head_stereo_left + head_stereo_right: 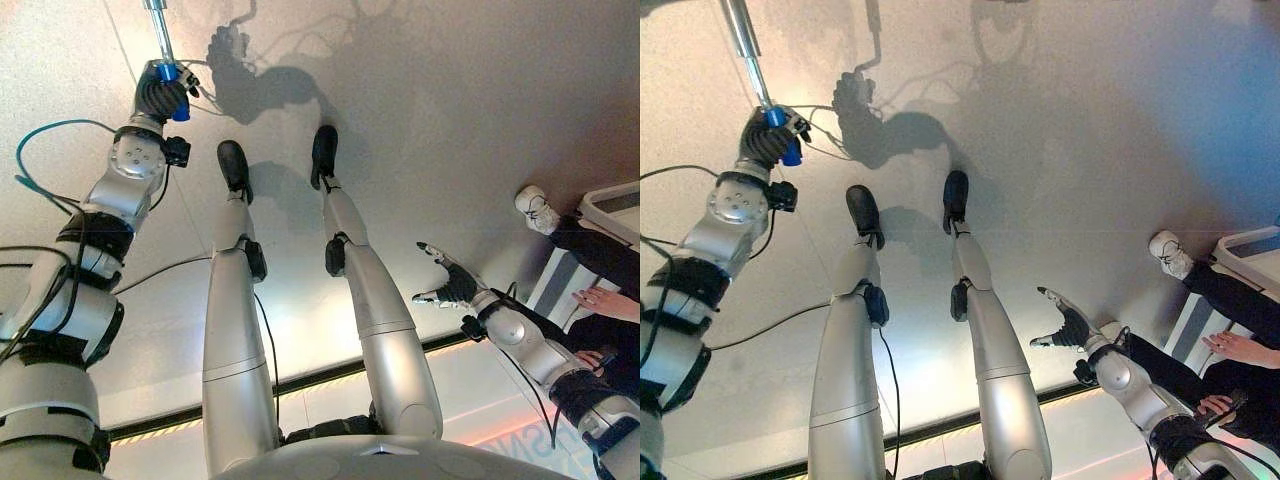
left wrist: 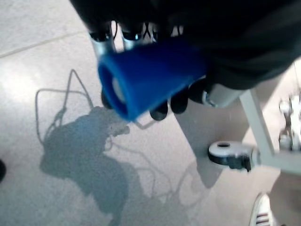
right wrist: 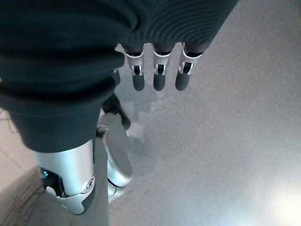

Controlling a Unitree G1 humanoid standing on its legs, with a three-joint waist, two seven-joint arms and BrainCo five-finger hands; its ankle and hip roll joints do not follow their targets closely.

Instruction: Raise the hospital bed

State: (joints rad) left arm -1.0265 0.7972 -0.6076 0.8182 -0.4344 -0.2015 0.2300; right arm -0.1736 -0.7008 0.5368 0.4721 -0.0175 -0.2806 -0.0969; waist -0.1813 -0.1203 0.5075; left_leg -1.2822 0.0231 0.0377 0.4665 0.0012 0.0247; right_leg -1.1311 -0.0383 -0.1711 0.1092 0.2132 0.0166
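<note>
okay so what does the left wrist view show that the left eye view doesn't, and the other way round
Left wrist view alone: the open end of the blue crank grip, a caster wheel on a pale frame leg, and a striped shoe.
Left eye view alone: the metal crank rod, the right hand open and idle, and a seated person.
Both: the left hand curled round the blue grip, over the grey floor.

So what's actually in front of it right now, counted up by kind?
Blue-handled bed crank: 1, gripped by the left hand
Bed caster wheel: 1
Robot hands: 2, the right hand open and holding nothing
Seated person: 1
Total: 5
</note>
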